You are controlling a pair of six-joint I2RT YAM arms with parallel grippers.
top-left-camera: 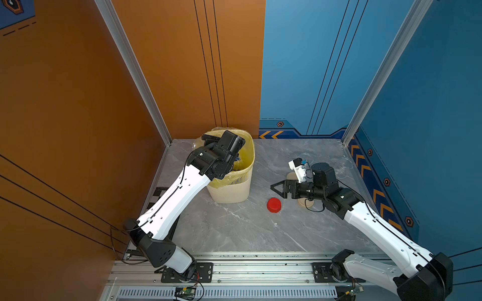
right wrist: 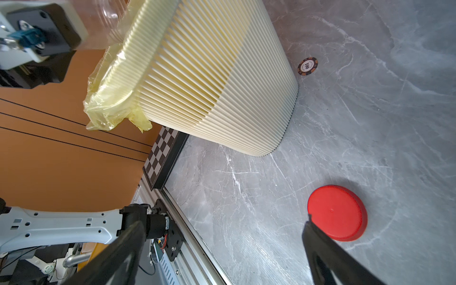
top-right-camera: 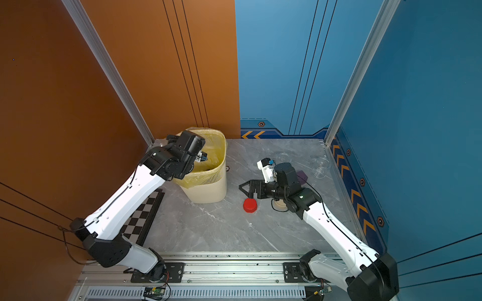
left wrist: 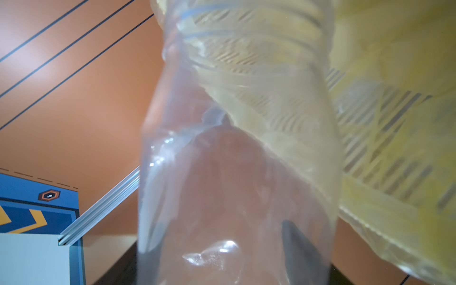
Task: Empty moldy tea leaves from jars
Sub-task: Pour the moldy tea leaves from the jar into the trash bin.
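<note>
The clear glass jar point(left wrist: 237, 172) fills the left wrist view out of focus, both ends cut off by the frame; a dark smear behind its glass is probably a finger point(left wrist: 298, 246) of the left gripper point(left wrist: 222, 261). In both top views the left arm's wrist hides most of the jar. A round beige lid point(top-left-camera: 303, 204) lies mostly under the right arm.

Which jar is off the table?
The jar held by the left tool at the bin; the other two jars rest on the table.
</note>
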